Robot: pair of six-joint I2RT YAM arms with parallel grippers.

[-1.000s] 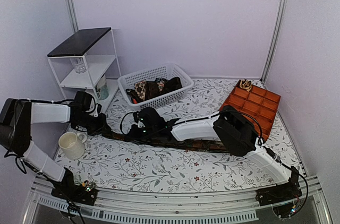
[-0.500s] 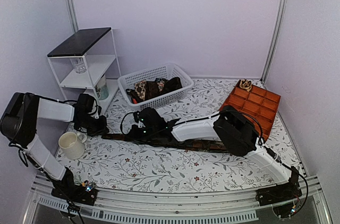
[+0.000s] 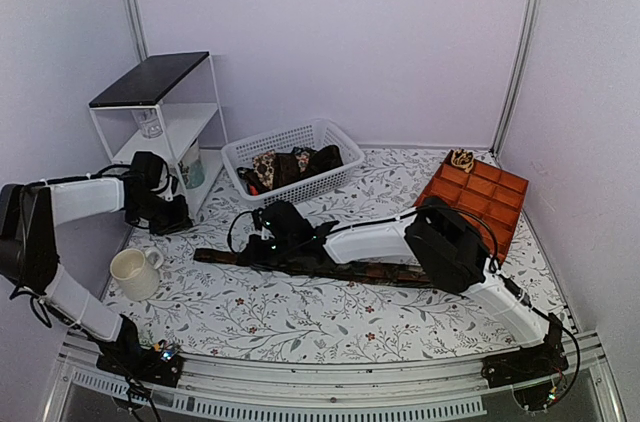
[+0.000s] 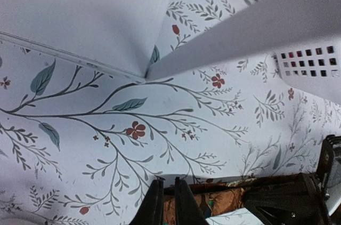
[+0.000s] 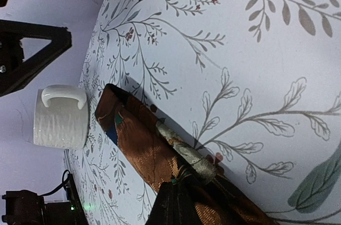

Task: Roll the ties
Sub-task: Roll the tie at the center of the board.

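Observation:
A long dark brown and rust tie (image 3: 215, 256) lies flat across the table, from near the mug to the right arm's elbow. My right gripper (image 3: 262, 242) is shut on this tie (image 5: 144, 145) a little way in from its left end, its fingertips (image 5: 181, 187) pinching a folded edge. My left gripper (image 3: 168, 222) hovers up and left of the tie's left end, apart from it. In the left wrist view its jaws (image 4: 169, 193) stand a narrow slit apart with nothing between them, and the tie end (image 4: 224, 201) lies just beyond. More ties (image 3: 290, 164) are heaped in the white basket (image 3: 330, 125).
A white mug (image 3: 132, 272) stands at the front left, near the tie's end. The white shelf rack (image 3: 160, 112) is right behind the left gripper. An orange compartment tray (image 3: 480, 197) at the back right holds a rolled tan spotted tie (image 3: 461, 159).
The left gripper has let go of the tie's left end and moved back-left toward the shelf. The tie end now lies flat on the table. The right gripper has not moved.

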